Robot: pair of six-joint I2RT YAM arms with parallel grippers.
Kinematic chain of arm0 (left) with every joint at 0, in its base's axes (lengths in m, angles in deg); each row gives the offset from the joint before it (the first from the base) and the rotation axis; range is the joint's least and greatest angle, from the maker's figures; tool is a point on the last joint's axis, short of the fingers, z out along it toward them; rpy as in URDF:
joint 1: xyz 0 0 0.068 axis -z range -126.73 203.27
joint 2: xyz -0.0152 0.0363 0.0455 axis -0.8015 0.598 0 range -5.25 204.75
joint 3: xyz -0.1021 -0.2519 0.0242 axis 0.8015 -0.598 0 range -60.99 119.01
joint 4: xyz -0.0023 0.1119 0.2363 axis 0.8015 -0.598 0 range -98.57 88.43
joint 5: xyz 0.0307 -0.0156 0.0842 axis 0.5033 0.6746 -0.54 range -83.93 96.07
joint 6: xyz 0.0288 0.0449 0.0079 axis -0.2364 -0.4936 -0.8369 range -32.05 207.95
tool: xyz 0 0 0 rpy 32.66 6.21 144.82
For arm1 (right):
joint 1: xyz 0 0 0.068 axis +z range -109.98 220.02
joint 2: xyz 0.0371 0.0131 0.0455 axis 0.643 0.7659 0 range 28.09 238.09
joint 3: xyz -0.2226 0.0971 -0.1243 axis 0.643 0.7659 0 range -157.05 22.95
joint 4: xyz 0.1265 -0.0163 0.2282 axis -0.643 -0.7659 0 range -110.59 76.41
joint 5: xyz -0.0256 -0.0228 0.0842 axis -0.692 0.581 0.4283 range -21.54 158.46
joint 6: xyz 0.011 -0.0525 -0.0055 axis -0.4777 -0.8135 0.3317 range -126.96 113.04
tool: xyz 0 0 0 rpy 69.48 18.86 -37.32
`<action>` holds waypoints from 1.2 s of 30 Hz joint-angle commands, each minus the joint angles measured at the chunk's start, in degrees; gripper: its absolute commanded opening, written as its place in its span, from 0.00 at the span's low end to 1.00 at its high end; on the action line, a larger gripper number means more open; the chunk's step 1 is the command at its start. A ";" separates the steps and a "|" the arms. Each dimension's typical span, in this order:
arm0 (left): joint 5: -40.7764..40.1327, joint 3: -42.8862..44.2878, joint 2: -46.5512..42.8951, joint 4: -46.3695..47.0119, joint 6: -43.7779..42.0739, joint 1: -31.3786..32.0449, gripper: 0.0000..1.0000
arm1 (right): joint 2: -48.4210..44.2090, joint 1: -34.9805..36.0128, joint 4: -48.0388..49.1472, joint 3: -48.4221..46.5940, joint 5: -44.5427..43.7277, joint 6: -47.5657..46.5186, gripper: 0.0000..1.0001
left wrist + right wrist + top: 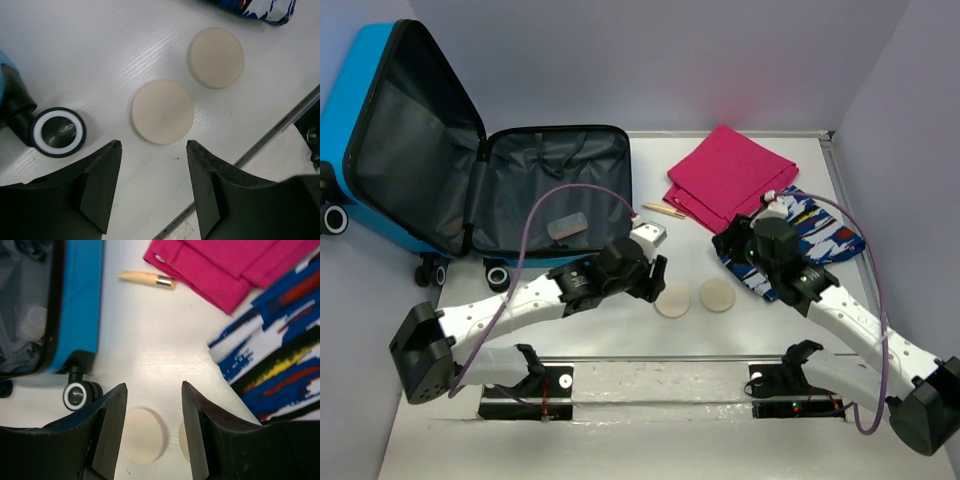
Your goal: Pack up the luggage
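So the luggage [555, 180] lies open for loading; left gripper [154, 165] hangs spread over a disc [162, 111], probably for a grab; right gripper [153, 407] gapes empty.

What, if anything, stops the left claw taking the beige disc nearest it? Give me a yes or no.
Probably yes, reachable: the left claw hangs open just short of the disc, with only bare table between and nothing lying across it.

Left pincer [154, 147], right pincer [153, 386] — agape
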 commanded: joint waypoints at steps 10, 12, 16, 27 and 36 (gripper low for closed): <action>-13.76 10.46 27.23 6.30 -0.65 5.09 0.70 | -19.92 0.11 -12.43 10.91 -1.18 4.68 0.56; -13.58 10.73 28.82 6.84 -0.83 4.74 0.70 | -20.81 0.11 -13.84 11.17 -0.91 5.03 0.56; -11.04 11.34 32.42 8.33 -1.97 3.42 0.70 | -22.04 0.11 -15.25 12.23 1.10 5.64 0.56; -3.65 7.57 33.75 14.22 -1.71 3.24 0.18 | -21.34 0.11 -18.68 13.11 1.81 7.31 0.57; -4.26 8.88 23.22 14.49 1.01 1.06 0.06 | -11.52 0.11 -14.39 13.46 7.07 6.18 0.62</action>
